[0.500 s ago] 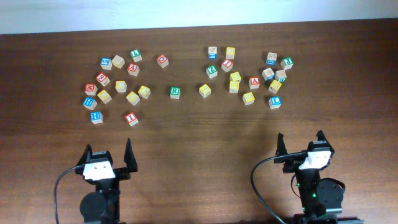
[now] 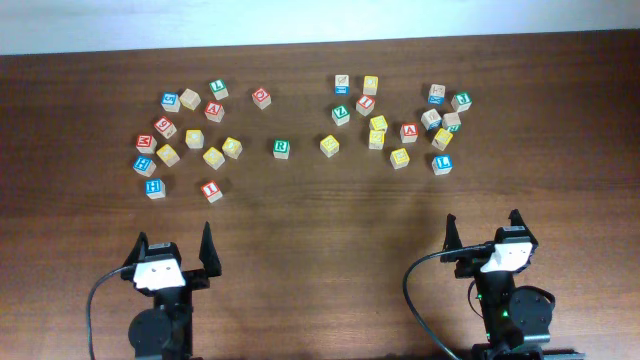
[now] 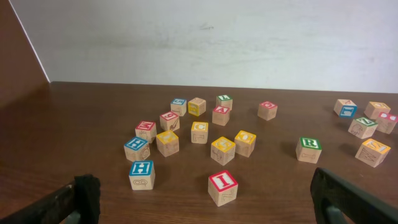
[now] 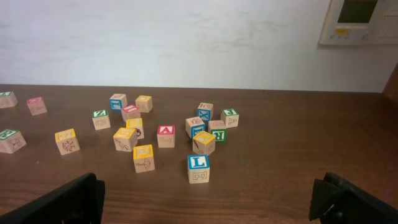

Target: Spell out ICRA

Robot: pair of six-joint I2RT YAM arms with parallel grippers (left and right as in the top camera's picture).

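Dark wooden bench under a pale wall, cubes scattered in two loose clusters. I see my left pincer and right pincer at the near edge, both gaping wide with nothing held. The red I lies nearest the left arm, the yellow C inside the left cluster, the green R alone mid-bench, and the red A among the right-hand cubes.

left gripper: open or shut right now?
Open. In the overhead view the left gripper has its jaws wide apart, with nothing between them.
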